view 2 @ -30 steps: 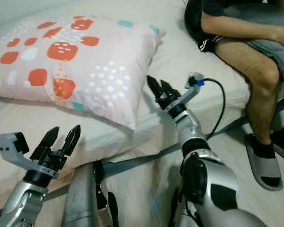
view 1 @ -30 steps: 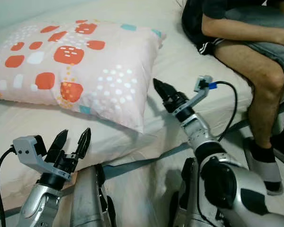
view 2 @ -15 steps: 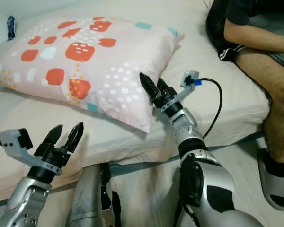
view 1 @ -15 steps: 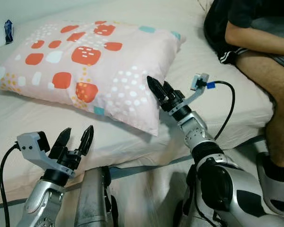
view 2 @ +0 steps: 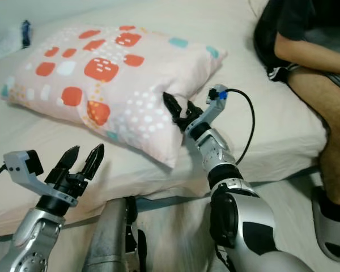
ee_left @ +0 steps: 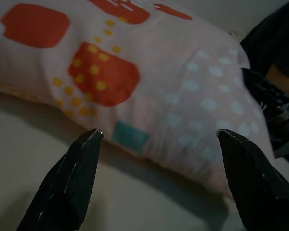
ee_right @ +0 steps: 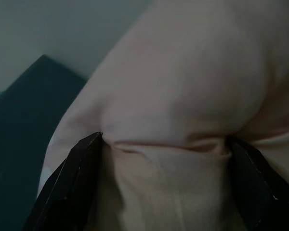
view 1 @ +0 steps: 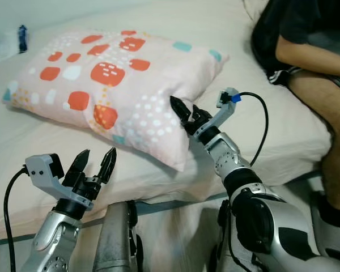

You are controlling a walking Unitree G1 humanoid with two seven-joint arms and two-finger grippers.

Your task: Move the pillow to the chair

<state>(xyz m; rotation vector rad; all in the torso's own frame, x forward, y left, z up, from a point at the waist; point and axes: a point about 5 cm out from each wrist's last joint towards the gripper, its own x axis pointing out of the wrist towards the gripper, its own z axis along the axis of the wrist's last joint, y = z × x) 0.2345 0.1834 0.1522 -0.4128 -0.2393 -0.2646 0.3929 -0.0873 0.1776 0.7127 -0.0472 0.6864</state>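
A soft pink pillow with red and white square patches (view 1: 113,85) lies on the white bed (view 1: 39,147), upper left of frame. The right pincer (view 1: 180,112), a second ago short of it, now presses spread fingers into its near edge, ready to pinch. The left pincer (view 1: 93,164) hovers open at lower left.

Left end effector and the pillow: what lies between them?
Only bare bed sheet separates the open left end effector from the pillow, as the left wrist view shows.
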